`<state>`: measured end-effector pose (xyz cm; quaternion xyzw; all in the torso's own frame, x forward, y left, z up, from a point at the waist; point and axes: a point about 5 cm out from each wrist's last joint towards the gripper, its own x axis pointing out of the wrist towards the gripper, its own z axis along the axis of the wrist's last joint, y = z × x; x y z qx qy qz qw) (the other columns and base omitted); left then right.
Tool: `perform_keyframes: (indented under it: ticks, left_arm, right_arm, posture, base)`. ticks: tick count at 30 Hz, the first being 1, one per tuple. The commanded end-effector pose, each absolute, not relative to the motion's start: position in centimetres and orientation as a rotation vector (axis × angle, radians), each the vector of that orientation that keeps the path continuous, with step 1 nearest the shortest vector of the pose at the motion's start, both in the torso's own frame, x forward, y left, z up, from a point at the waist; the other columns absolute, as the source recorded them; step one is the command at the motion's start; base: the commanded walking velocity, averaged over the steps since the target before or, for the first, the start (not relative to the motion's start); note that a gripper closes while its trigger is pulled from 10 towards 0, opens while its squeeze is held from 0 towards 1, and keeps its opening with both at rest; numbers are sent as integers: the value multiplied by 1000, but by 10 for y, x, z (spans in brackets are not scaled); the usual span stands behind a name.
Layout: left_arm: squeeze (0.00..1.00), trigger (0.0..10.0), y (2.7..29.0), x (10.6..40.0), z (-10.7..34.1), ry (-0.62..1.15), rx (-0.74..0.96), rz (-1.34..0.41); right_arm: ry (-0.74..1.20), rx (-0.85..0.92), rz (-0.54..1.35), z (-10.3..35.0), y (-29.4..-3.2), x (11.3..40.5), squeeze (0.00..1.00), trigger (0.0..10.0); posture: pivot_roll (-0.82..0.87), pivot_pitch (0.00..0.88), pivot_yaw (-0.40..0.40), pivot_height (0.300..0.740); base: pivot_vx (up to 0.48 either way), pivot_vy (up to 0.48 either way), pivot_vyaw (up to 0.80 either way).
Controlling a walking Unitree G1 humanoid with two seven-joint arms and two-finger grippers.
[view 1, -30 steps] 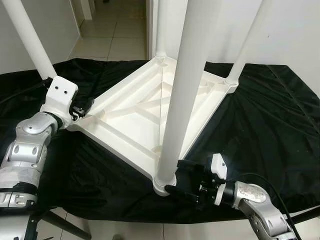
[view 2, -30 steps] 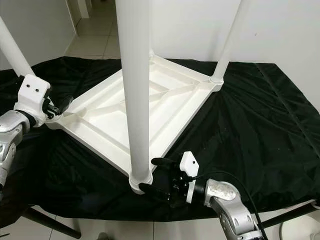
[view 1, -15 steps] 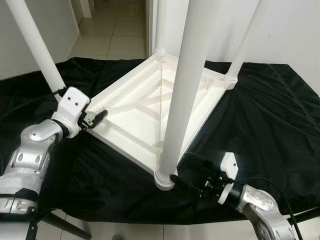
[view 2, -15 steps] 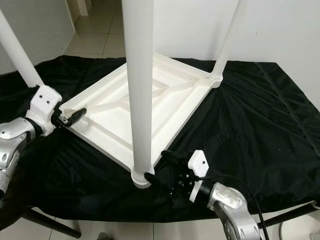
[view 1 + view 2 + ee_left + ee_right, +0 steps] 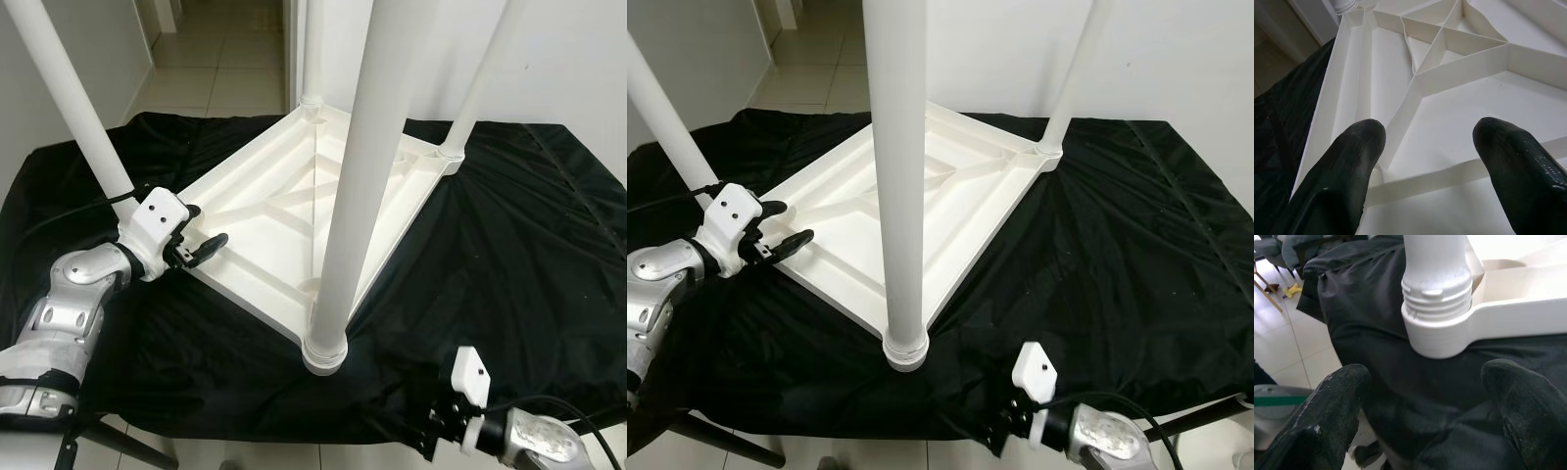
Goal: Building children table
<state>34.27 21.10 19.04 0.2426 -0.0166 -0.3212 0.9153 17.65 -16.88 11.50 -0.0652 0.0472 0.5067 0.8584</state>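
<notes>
A white plastic children's table (image 5: 265, 211) lies upside down on a black cloth, its ribbed underside (image 5: 1440, 63) facing up. Its white legs stand upright: the near leg (image 5: 362, 186) is screwed into its corner socket (image 5: 1436, 333), and the left leg (image 5: 78, 108) rises behind my left gripper. My left gripper (image 5: 789, 223) is open at the table's left corner, its fingers reaching over the rim with nothing between them. Low at the front edge of the cloth, my right gripper (image 5: 1425, 379) is open, a short way back from the near socket and apart from it.
The black cloth (image 5: 509, 245) covers the whole work surface and hangs over its front edge. Tiled floor (image 5: 220, 59) and a doorway lie beyond; a white wall (image 5: 1176, 59) is at the back right. Dark stand legs (image 5: 108, 436) show below left.
My right gripper has pulled back from the near leg's socket to the front edge of the cloth. My left gripper has moved right along the table's left corner, its fingers spread.
</notes>
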Motion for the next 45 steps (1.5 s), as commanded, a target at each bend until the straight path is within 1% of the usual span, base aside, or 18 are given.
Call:
perform_keyframes:
  ticks: [1, 2, 5, 7, 8, 10, 14, 17, 18, 20, 26, 28, 31, 34, 35, 38, 40, 45]
  left_arm:
    - [0, 10000, 209, 343, 187, -9, 526, -718]
    - [0, 10000, 208, 344, 187, -9, 530, -720]
    - [0, 10000, 208, 345, 187, -9, 533, -723]
    - [0, 10000, 209, 346, 187, -12, 556, -720]
    - [0, 10000, 209, 346, 187, -12, 556, -720]
    - [0, 10000, 212, 349, 187, -9, 582, -685]
    - [0, 10000, 214, 351, 187, -7, 590, -664]
    - [0, 10000, 217, 349, 182, 8, 651, -676]
    - [0, 10000, 217, 349, 182, 8, 651, -676]
    - [0, 10000, 217, 347, 177, 15, 714, -699]
    - [0, 10000, 215, 344, 170, 25, 773, -744]
    - [0, 10000, 212, 338, 164, 22, 812, -805]
    - [0, 10000, 210, 335, 159, 29, 816, -833]
    - [0, 10000, 210, 336, 154, 30, 854, -815]
    - [0, 10000, 210, 340, 155, 25, 861, -775]
    - [0, 10000, 211, 345, 158, 20, 865, -729]
    - [0, 10000, 211, 345, 158, 17, 871, -728]
    - [0, 10000, 210, 338, 149, 42, 915, -797]
  right_arm:
    - [103, -144, 1013, 118, -184, 177, 0, 10000]
    - [99, -149, 960, 119, -194, 181, 0, 10000]
    - [95, -153, 924, 120, -200, 183, 0, 10000]
    - [94, -150, 812, 120, -211, 192, 0, 10000]
    - [94, -150, 812, 120, -211, 192, 0, 10000]
    - [71, -107, 693, 122, -217, 202, 0, 10000]
    - [60, -50, 608, 124, -220, 208, 0, 10000]
    - [92, -46, 359, 118, -235, 231, 0, 10000]
    - [92, -46, 359, 118, -235, 231, 0, 10000]
    - [76, -13, 252, 120, -238, 243, 0, 10000]
    - [62, 36, 205, 119, -231, 253, 0, 10000]
    - [61, 51, 176, 119, -225, 261, 0, 10000]
    - [55, 65, 143, 120, -223, 266, 0, 10000]
    - [30, 131, 53, 126, -223, 284, 0, 10000]
    - [21, 146, 29, 128, -222, 291, 0, 10000]
    - [16, 157, 13, 130, -219, 298, 0, 10000]
    - [16, 156, 13, 130, -216, 301, 0, 10000]
    - [16, 150, 19, 131, -210, 308, 0, 10000]
  posture:
    - [18, 97, 31, 740]
    - [15, 96, 32, 740]
    - [15, 96, 32, 740]
    - [15, 94, 31, 740]
    - [15, 94, 31, 740]
    - [16, 92, 23, 740]
    - [15, 91, 22, 740]
    - [15, 92, 18, 740]
    - [15, 92, 18, 740]
    - [15, 92, 18, 740]
    - [22, 89, 12, 740]
    - [26, 83, 5, 740]
    - [26, 83, 2, 740]
    - [28, 82, -2, 740]
    - [26, 82, -2, 740]
    - [32, 82, -8, 740]
    - [34, 83, -8, 740]
    - [37, 85, -9, 740]
  base:
    - [0, 0, 0]
    - [0, 0, 0]
    - [0, 0, 0]
    - [0, 0, 0]
    - [0, 0, 0]
    - [0, 0, 0]
    - [0, 0, 0]
    - [0, 0, 0]
    - [0, 0, 0]
    - [0, 0, 0]
    - [0, 0, 0]
    - [0, 0, 0]
    - [0, 0, 0]
    - [0, 0, 0]
    - [0, 0, 0]
    - [0, 0, 0]
    - [0, 0, 0]
    - [0, 0, 0]
